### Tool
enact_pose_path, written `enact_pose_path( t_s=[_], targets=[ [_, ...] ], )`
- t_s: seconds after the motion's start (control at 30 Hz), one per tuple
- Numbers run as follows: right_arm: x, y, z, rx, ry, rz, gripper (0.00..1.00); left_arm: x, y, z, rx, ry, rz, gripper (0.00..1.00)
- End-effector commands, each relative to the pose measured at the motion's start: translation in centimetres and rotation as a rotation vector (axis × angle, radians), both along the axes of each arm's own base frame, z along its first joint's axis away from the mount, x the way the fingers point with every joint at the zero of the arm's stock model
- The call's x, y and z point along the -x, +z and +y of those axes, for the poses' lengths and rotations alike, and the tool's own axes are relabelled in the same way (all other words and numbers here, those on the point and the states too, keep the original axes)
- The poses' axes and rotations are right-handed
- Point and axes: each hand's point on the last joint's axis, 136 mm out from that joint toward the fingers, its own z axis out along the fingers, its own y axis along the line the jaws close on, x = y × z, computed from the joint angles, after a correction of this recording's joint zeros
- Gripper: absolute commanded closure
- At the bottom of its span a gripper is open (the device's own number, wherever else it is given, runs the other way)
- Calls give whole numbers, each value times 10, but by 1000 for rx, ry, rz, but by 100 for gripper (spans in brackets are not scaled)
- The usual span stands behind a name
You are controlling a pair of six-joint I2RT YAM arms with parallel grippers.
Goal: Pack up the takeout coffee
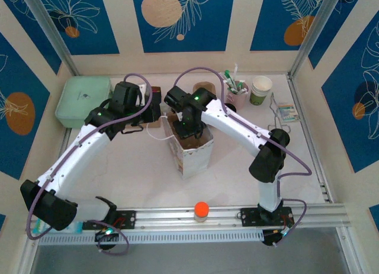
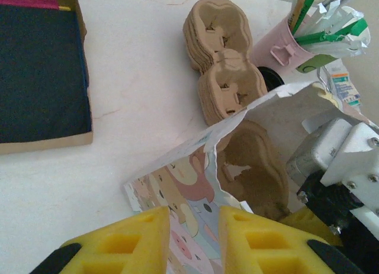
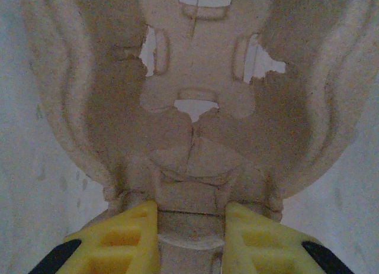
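White bench, with a printed paper bag upright at its middle and a brown pulp carrier down inside that bag. On the carrier's centre ridge, right fingers clamped narrow; above and outside the bag's rim, left fingers narrow too. Near the far edge, takeout coffee just beside the pink straw holder, a sliver of its black lid peeping past the bag's rim.
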Motion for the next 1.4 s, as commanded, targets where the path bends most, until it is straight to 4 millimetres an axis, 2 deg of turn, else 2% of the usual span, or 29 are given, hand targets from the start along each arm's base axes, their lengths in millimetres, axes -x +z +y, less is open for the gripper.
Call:
enact_pose_path(
  t_s=[0.0,1.13,1.37],
  targets=[
    [1,-6,2,-11,-7,26,75,2,5,1,21,-14,-16,72],
    [5,-78,6,61,-54,123,76,10,7,2,45,-20,-26,73],
    [6,-90,5,65,-65,137,76,10,5,2,45,-21,-23,77]
  ],
)
